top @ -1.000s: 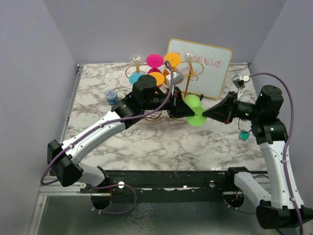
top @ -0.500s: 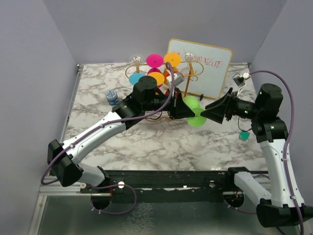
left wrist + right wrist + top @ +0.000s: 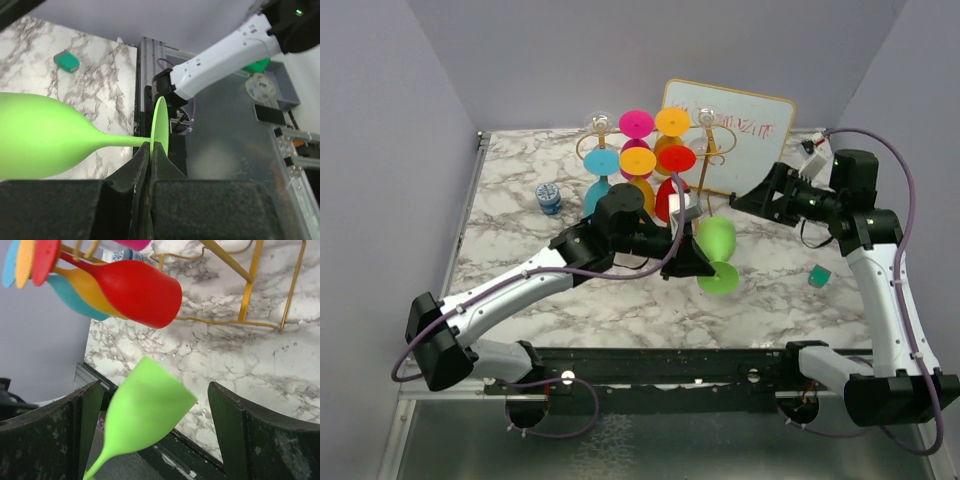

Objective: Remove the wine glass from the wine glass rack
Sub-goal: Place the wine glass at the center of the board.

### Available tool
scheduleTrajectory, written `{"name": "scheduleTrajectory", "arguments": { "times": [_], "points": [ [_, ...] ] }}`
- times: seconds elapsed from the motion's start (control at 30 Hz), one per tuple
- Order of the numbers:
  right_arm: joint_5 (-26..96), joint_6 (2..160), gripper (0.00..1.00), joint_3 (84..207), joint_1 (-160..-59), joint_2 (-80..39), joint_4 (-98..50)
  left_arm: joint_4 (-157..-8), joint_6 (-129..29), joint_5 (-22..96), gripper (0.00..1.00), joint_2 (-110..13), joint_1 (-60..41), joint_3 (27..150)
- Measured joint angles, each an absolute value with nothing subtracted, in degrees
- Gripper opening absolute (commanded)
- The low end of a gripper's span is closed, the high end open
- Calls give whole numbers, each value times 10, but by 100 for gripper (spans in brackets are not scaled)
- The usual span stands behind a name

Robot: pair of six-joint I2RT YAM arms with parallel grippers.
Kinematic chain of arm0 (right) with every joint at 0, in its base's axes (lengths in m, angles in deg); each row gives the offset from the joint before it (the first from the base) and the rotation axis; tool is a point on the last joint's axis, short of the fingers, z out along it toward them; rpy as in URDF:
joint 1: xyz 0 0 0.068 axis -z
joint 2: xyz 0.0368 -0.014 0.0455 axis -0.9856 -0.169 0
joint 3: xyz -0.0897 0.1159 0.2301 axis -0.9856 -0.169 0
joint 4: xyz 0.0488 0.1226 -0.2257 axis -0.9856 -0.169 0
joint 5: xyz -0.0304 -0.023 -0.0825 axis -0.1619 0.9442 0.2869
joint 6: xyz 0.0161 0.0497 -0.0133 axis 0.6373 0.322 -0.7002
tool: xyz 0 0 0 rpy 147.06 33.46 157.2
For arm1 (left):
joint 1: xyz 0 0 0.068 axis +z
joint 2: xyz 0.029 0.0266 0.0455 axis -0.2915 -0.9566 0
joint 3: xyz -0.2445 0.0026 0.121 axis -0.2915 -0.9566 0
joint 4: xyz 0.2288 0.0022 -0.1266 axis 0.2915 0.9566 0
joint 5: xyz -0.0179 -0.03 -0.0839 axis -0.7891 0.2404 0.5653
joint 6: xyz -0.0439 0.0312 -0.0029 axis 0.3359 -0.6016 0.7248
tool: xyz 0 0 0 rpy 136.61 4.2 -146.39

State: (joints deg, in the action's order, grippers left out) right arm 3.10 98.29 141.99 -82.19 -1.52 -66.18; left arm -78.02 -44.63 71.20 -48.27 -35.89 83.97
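A: Green wine glass (image 3: 717, 238)?
B: Off the wine glass rack (image 3: 713, 150), just in front (tilted, over the bench (image 3: 510, 190)). Left gripper (image 3: 692, 262) pinches its stem at the foot; right gripper (image 3: 740, 202) spread wide, holding nothing.

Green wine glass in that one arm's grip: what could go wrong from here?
The left gripper pinches only the thin foot of the green wine glass, so the bowl might tip or slip out. Its bowl hangs close to the red glass on the wine glass rack; a swing could knock it.
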Motion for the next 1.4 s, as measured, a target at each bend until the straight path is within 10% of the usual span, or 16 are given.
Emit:
{"name": "scheduleTrajectory", "arguments": {
  "times": [0.53,1.4],
  "points": [
    [-233,1087,90,1265,-794,-22,-413,-720,-649,784,0,-359,-379,793],
    [-361,1158,57,1211,-858,7,-228,-710,-748,892,0,-337,-313,749]
  ]
}}
